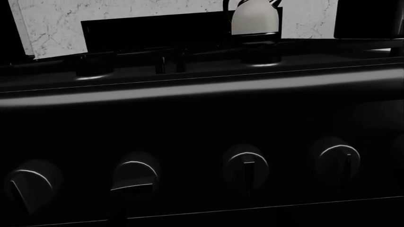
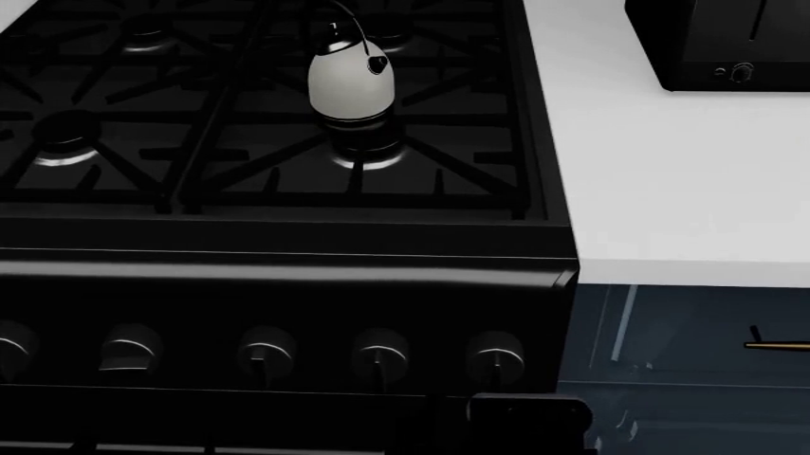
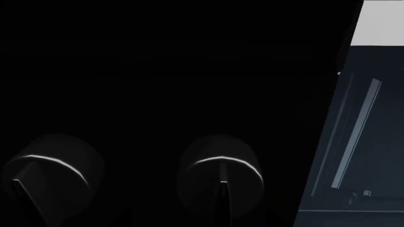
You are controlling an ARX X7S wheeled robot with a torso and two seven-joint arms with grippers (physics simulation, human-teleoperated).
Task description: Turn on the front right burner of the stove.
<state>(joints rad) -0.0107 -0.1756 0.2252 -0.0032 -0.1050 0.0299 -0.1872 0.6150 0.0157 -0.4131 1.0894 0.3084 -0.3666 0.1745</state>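
The stove (image 2: pixel 291 237) is a wide glossy black range with cast-iron grates. Its front right burner (image 2: pixel 360 154) shows as a silver ring under the grate bars, and a white kettle (image 2: pixel 351 83) stands on it. It also shows in the left wrist view (image 1: pixel 262 60), below the kettle (image 1: pixel 254 19). A row of round dark knobs (image 2: pixel 377 355) runs along the front panel. The rightmost knob (image 2: pixel 496 356) appears in the right wrist view (image 3: pixel 221 168). A dark blocky shape (image 2: pixel 525 411) below that knob looks like my right gripper. No fingers show clearly in any view.
A white counter (image 2: pixel 671 180) lies right of the stove, with a black boxy appliance (image 2: pixel 722 43) at its back. Dark blue cabinet fronts (image 2: pixel 690 351) stand below the counter. The second knob from the left (image 2: pixel 127 351) has its bar lying level; the others stand upright.
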